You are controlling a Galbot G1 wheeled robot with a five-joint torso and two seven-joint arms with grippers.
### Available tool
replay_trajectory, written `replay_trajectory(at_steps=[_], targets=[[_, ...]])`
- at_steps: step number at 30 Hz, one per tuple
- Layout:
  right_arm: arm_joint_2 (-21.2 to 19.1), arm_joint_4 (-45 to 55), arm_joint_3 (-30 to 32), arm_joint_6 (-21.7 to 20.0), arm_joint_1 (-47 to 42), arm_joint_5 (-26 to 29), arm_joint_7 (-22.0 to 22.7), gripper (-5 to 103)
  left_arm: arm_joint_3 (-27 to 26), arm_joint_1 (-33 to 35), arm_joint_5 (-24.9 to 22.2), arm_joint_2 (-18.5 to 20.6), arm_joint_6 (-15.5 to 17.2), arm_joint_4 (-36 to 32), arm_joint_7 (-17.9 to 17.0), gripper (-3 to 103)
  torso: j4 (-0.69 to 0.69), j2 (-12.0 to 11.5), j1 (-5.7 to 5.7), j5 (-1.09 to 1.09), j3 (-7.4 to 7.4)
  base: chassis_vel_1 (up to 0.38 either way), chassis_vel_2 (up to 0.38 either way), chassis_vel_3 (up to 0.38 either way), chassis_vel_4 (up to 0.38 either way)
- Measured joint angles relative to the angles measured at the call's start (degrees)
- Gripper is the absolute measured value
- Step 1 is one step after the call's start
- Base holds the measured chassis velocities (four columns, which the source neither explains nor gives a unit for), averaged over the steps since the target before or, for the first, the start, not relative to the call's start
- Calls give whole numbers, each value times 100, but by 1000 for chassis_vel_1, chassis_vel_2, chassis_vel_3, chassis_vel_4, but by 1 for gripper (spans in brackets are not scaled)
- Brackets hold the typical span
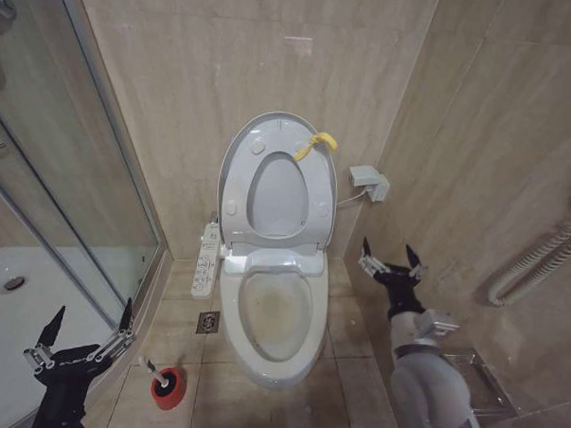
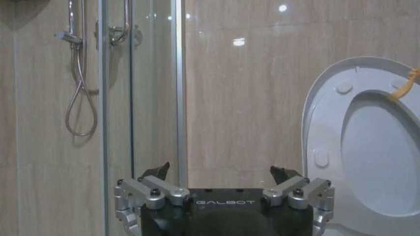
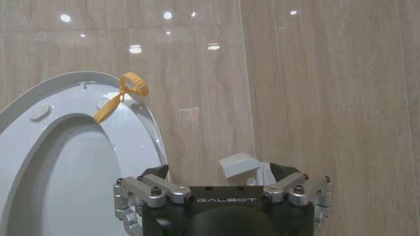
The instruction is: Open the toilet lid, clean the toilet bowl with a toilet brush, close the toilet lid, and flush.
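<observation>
The toilet lid (image 1: 240, 165) stands raised against the back wall with the ring seat folded up on it and a yellow pull tab (image 1: 317, 145) at the top. Below it the toilet bowl (image 1: 276, 313) lies uncovered, its inside stained brown. The toilet brush (image 1: 149, 365) sits in its red holder (image 1: 168, 388) on the floor left of the bowl. My left gripper (image 1: 89, 326) hangs open just left of the brush. To the right of the bowl my right gripper (image 1: 390, 257) is open and holds nothing. The lid (image 2: 328, 123) (image 3: 39, 128) shows in both wrist views.
A glass shower door (image 1: 70, 148) and white shower tray (image 1: 6, 325) stand at the left. A control panel (image 1: 207, 259) hangs beside the toilet, a floor drain (image 1: 208, 321) lies near it. A wall box (image 1: 370, 181) and a corrugated hose (image 1: 539, 258) are at the right.
</observation>
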Motion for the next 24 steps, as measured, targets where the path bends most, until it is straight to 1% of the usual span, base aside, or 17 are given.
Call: replay_trajectory(at_steps=[5,6,7,8,10,11,12,13,16,24], targets=[[-16,13,-1,-25,55,22,3,100,0,0,0,0,0,0,0,100,-1,0,0,1,0,0,0,0,0],[-46,-69,-15,-35,175,45,5,100,0,0,0,0,0,0,0,100,-3,0,-1,0,0,0,0,0,0],[-101,-282,-51,-51,437,95,7,100,0,0,0,0,0,1,0,100,-2,0,-1,0,0,0,0,0,0],[-101,-282,-51,-51,437,95,7,100,0,0,0,0,0,1,0,100,-2,0,-1,0,0,0,0,0,0],[-228,-740,-129,-87,973,200,11,100,0,0,0,0,0,1,0,100,2,0,0,2,0,0,0,0,0],[-272,-890,-150,-96,1143,232,13,100,0,-1,0,0,0,0,0,100,5,0,0,0,1,0,0,0,0],[-287,-983,-169,-103,1240,249,13,100,0,0,0,0,0,1,0,100,5,0,1,-1,1,0,0,0,0],[-287,-983,-169,-103,1240,249,13,100,0,0,0,0,0,1,0,100,5,0,1,-1,1,0,0,0,0],[-297,-1143,-202,-115,1382,262,12,100,0,0,0,0,-1,1,0,100,-1,0,1,0,1,0,0,0,0],[-297,-1459,-215,-91,1683,226,11,100,0,0,0,0,0,1,0,100,0,0,0,1,1,0,0,0,0]])
